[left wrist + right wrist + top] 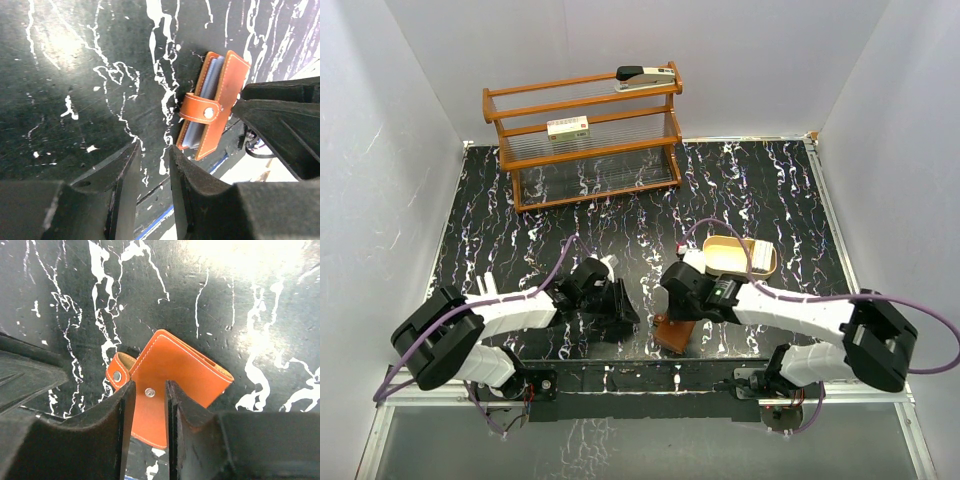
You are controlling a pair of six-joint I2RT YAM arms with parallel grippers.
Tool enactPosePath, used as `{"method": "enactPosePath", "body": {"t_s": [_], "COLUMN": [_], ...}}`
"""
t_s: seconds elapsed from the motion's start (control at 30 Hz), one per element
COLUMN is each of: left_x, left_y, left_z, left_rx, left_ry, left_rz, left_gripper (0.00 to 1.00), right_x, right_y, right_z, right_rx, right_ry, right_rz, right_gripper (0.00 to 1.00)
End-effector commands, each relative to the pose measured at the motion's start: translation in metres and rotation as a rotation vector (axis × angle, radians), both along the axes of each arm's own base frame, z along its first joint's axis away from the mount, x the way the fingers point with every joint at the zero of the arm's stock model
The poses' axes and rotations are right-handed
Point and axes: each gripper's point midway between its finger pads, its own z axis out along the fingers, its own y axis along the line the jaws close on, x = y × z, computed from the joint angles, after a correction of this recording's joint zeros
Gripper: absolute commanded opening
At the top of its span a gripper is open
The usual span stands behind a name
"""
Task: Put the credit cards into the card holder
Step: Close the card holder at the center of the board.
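Pressing step: press the card holder (180, 370) squarely over its credit cards (212, 75); avoid dragging.
Location: surface (740, 190), near edge, between your arms.
Left end effector (154, 150): narrow, empty.
Right end effector (150, 386): narrow, over card holder.

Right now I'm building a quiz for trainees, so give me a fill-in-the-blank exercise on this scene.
The stapler lies on the rack's ___ shelf.
The tray sits beside the ___ arm.
The cards sit ___ the wallet.
Missing words: top; right; inside.
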Motion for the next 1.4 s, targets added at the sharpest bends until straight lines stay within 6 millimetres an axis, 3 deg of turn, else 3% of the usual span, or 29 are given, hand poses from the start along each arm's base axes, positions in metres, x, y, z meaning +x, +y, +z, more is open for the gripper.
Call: {"method": "enactPosePath", "body": {"t_s": [0.0,0.23,0.43,0.53,0.73,1.03,1.2,1.37], "left_x": [0.001,0.000,-0.003,-0.004,-0.002,-0.015,-0.023,-0.025], "left_y": [-0.017,-0.025,-0.038,-0.042,-0.046,-0.049,-0.038,-0.029], "left_z": [0.020,0.014,0.028,0.033,0.027,0.003,-0.013,-0.020], "left_rx": [-0.093,-0.107,-0.152,-0.179,-0.193,-0.173,-0.042,0.052], "left_ry": [0.001,0.044,0.095,0.096,0.083,0.178,0.228,0.241], "left_rz": [-0.038,-0.040,-0.075,-0.089,-0.110,-0.130,-0.115,-0.099], "left_gripper": [0.29,0.33,0.32,0.37,0.44,0.45,0.31,0.25], "right_x": [0.003,-0.004,-0.009,-0.012,-0.019,-0.018,-0.018,-0.014], "right_y": [-0.016,-0.012,-0.004,-0.003,-0.007,-0.005,-0.008,-0.015], "right_z": [0.016,0.008,-0.001,-0.009,-0.021,-0.013,-0.013,0.011], "right_rx": [0.012,0.035,0.050,0.025,-0.061,-0.031,-0.006,0.060], "right_ry": [-0.054,-0.012,0.021,0.040,0.040,0.020,0.013,-0.036], "right_rz": [-0.084,-0.084,-0.052,-0.037,-0.016,-0.024,-0.061,-0.133], "right_gripper": [0.30,0.28,0.24,0.24,0.23,0.23,0.25,0.34]}}
